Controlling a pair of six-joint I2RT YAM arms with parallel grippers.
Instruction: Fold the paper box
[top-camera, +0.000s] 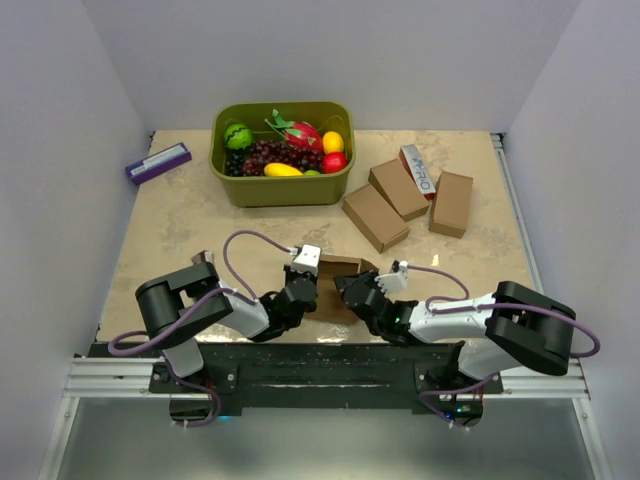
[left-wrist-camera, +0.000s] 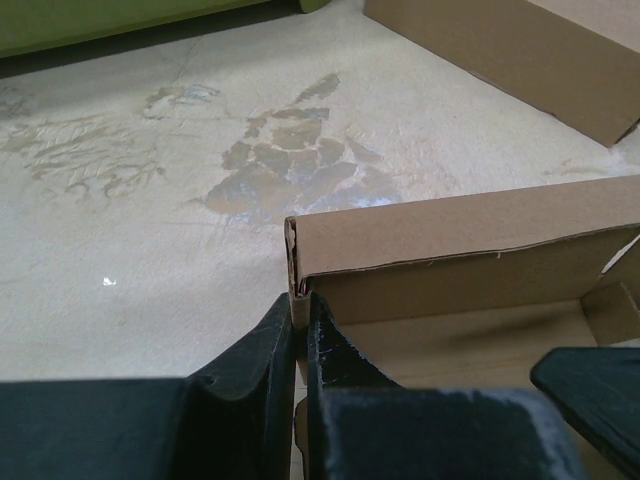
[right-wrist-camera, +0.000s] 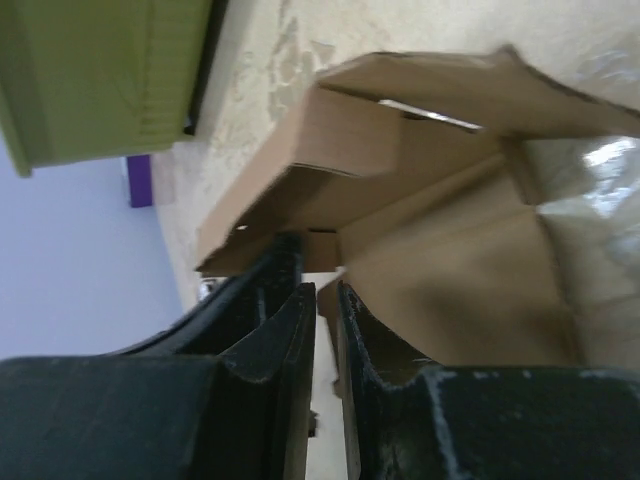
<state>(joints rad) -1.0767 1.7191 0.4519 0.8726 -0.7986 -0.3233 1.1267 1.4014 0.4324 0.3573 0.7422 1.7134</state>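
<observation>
Lettering shows only on the white-and-red carton (top-camera: 421, 171) lying right of the green basket (top-camera: 283, 190), and it is only partly legible. The purple box (top-camera: 158, 162) left of the basket carries a pale strip, illegible. The paper box (top-camera: 342, 270) sits in front of the basket, plain brown, unprinted and partly open. The left gripper (left-wrist-camera: 302, 303) pinches its thin side wall tight. The right gripper (right-wrist-camera: 326, 290) is nearly closed on a flap edge. Three closed brown cartons (top-camera: 400, 188) lie right of the basket.
</observation>
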